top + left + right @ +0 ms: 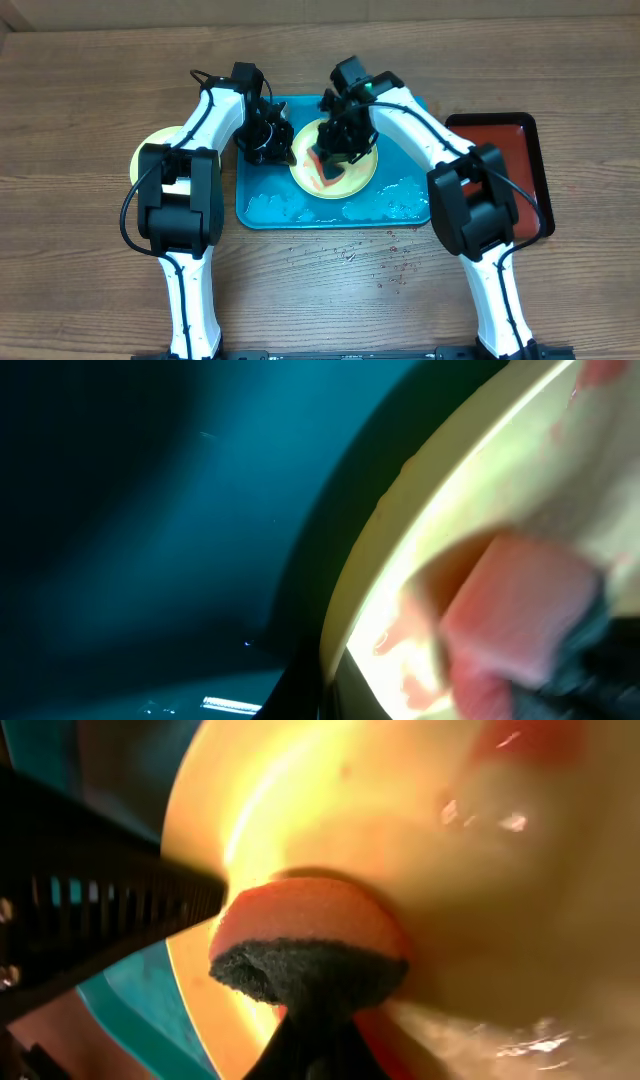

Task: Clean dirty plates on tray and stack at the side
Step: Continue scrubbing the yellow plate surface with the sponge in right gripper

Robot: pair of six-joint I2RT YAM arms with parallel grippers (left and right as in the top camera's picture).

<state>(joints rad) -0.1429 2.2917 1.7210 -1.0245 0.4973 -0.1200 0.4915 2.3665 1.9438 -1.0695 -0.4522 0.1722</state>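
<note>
A pale yellow-green plate (350,172) with a red sauce smear lies on the turquoise tray (258,205). My right gripper (338,138) is shut on an orange sponge with a dark scouring side (305,935) and presses it on the plate's inside (350,810). My left gripper (268,140) is at the plate's left rim, and in the left wrist view the rim (400,530) runs down into its jaws (335,695). A second yellow-green plate (148,152) lies on the table left of the tray, partly under my left arm. The light blue plate is out of view.
A dark red tray (505,140) lies at the right, partly under my right arm. Wet foamy patches (400,195) sit along the turquoise tray's front. Red specks (392,265) dot the wooden table in front of the tray.
</note>
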